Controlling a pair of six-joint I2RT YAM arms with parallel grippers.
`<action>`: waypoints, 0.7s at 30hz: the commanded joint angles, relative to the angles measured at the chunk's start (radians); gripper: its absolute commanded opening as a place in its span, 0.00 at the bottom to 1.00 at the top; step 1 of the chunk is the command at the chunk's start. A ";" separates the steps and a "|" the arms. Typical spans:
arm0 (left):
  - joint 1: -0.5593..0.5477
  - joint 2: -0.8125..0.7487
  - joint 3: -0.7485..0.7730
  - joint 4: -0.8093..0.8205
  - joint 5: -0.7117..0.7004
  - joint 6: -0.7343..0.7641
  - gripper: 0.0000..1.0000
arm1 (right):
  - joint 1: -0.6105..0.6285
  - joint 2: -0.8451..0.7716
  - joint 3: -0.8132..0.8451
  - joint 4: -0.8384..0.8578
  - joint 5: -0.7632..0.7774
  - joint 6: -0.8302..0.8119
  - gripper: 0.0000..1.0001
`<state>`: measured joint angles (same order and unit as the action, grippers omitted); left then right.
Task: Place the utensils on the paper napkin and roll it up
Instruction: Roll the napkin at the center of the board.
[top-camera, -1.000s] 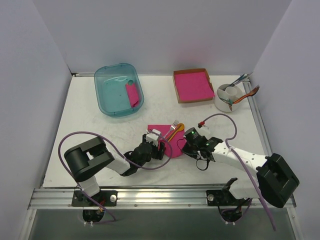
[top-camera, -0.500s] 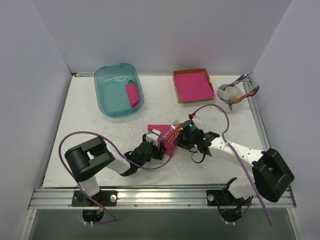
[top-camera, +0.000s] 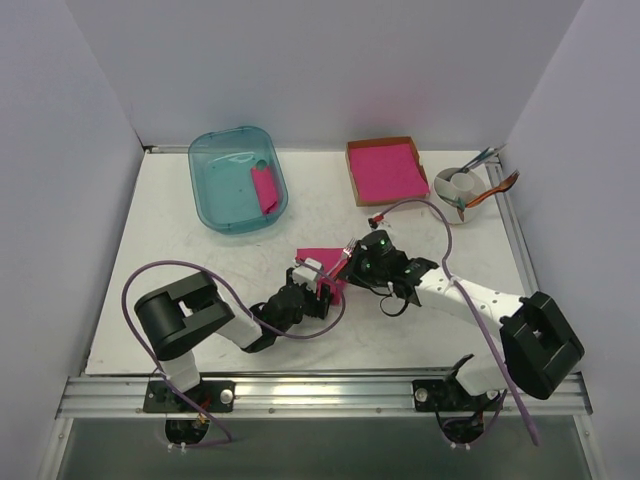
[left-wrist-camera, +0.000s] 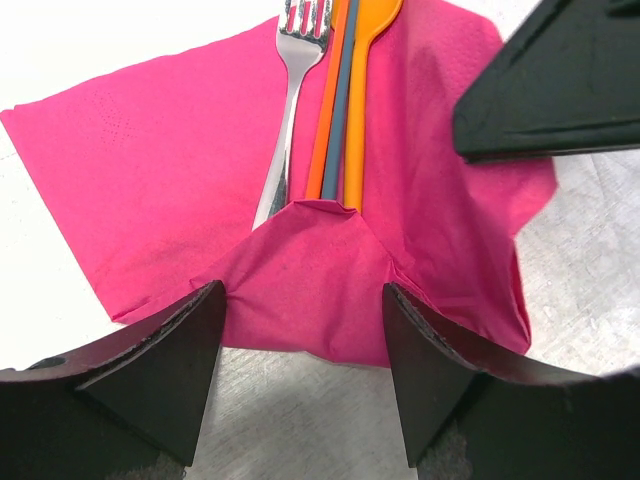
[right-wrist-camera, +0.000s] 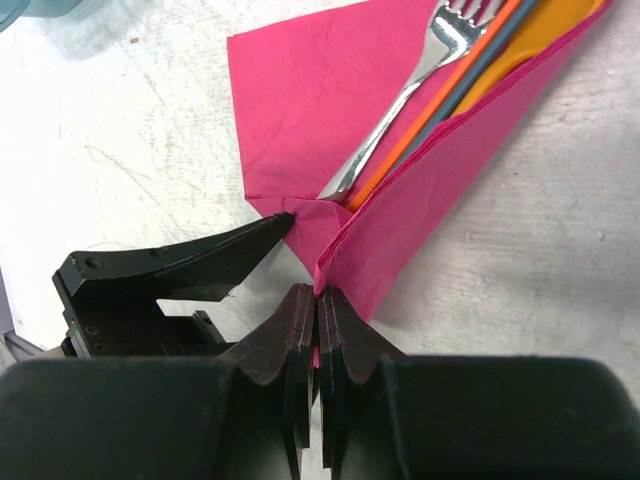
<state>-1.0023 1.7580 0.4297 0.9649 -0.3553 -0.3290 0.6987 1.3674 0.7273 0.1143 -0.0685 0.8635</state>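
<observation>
The magenta paper napkin (left-wrist-camera: 170, 170) lies on the table with the silver-grey fork (left-wrist-camera: 288, 110) and the orange spoon (left-wrist-camera: 366, 90) side by side on it. Its near corner is folded up over their handle ends. My right gripper (right-wrist-camera: 318, 297) is shut on the napkin's right edge (right-wrist-camera: 420, 190), lifting that flap against the spoon. My left gripper (left-wrist-camera: 303, 296) stands open just in front of the folded corner, one finger on each side, pressing on the napkin. In the top view both grippers, left (top-camera: 324, 284) and right (top-camera: 350, 268), meet at the napkin (top-camera: 314, 258).
A teal bin (top-camera: 215, 185) holding a pink roll (top-camera: 265, 189) stands at the back left. A cardboard box of pink sheets (top-camera: 385, 170) and a white holder with cutlery (top-camera: 462, 190) stand at the back right. White walls enclose the table.
My right gripper has moved left and away from me, pulling the napkin's right edge up and over toward the utensils. The left gripper has stayed in place, open.
</observation>
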 joint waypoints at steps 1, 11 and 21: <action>-0.007 0.037 -0.011 -0.055 0.055 -0.016 0.73 | -0.013 0.015 0.046 0.056 -0.028 -0.035 0.00; -0.010 0.043 -0.014 -0.052 0.059 -0.016 0.73 | -0.019 0.061 0.073 0.127 -0.077 -0.070 0.00; -0.010 -0.021 -0.006 -0.100 0.065 -0.024 0.75 | -0.037 0.067 0.067 0.120 -0.077 -0.093 0.00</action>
<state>-1.0023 1.7584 0.4297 0.9695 -0.3462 -0.3302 0.6720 1.4380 0.7612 0.2035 -0.1410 0.7906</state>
